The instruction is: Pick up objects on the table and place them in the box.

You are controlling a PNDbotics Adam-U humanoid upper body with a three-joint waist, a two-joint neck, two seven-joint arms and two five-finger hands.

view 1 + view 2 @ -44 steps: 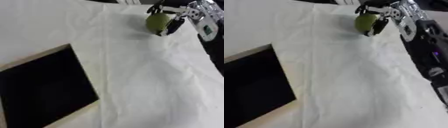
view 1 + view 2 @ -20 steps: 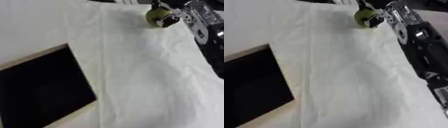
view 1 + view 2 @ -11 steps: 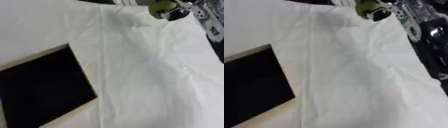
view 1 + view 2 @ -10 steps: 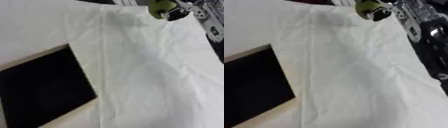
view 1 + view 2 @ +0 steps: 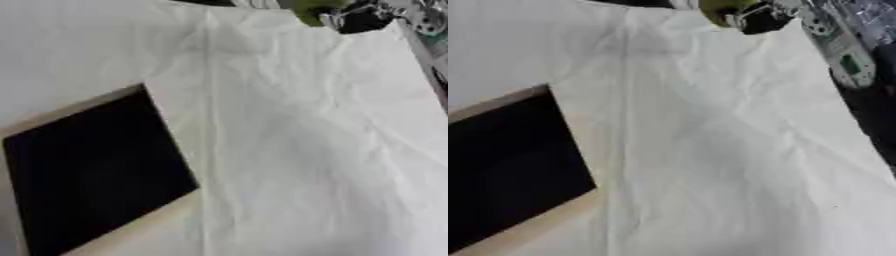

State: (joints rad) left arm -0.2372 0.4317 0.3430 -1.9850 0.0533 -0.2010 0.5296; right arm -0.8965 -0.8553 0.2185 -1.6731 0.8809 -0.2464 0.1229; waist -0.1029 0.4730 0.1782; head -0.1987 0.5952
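A small round yellow-green object point(image 5: 716, 9) hangs at the top edge of both eye views, held above the far end of the white cloth point(image 5: 306, 150). My right hand point(image 5: 763, 17) is shut on it, its dark fingers curled round the object's right side; the arm runs down the right edge. The box point(image 5: 87, 165), with a dark inside and a pale wooden rim, lies open at the left, well away from the hand. My left hand shows in no view.
The wrinkled white cloth covers the table from the box to the right edge. A dark strip runs along the far edge at the top.
My right hand has lifted the yellow-green object off the cloth and carried it up toward the top of the view and a little to the left.
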